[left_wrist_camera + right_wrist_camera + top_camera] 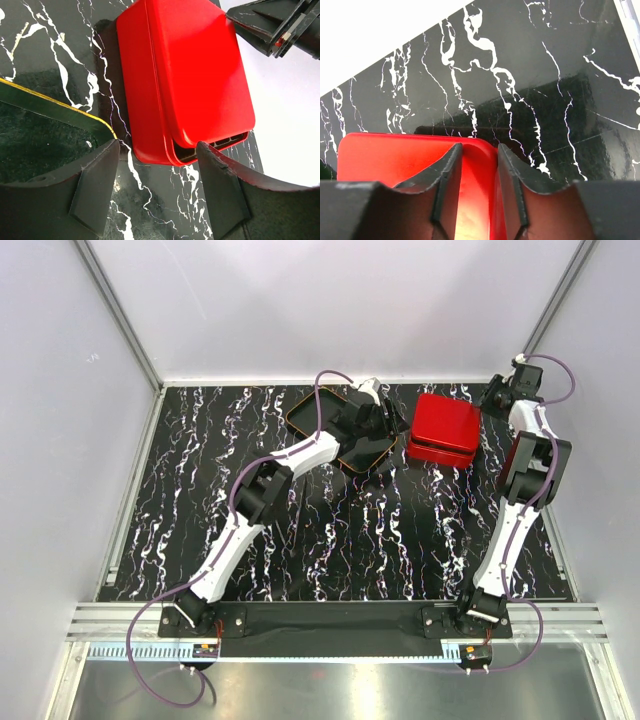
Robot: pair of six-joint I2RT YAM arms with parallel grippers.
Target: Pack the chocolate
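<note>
Upper right of the overhead frame, chocolate: no piece shows in any view. I judge it sits in the cells of the red box [135, 110], hidden under the lid [200, 75].
Lid: rests on the box slightly askew. At lower centre of the left wrist view a slot stays uncovered and grid walls show there, so it probably needs squaring and pressing down.
Right gripper [478, 146]: at the lid's far edge, fingers a narrow gap apart with red showing between them. Whether they pinch the rim cannot be told.
Left gripper [157, 147]: fingers spread wide, holding nothing, lined up on the box's near end, likely to steady it.
Tray [55, 102]: its orange rim lies just beside the box at middle left of that view, with a thin strip of table [545, 75] between them.
Edges: the box stands near the table's back edge, with the white wall close behind the right gripper.
Room: tight at the top of the overhead frame. The widest open marble lies in the lower half, between the arms.
</note>
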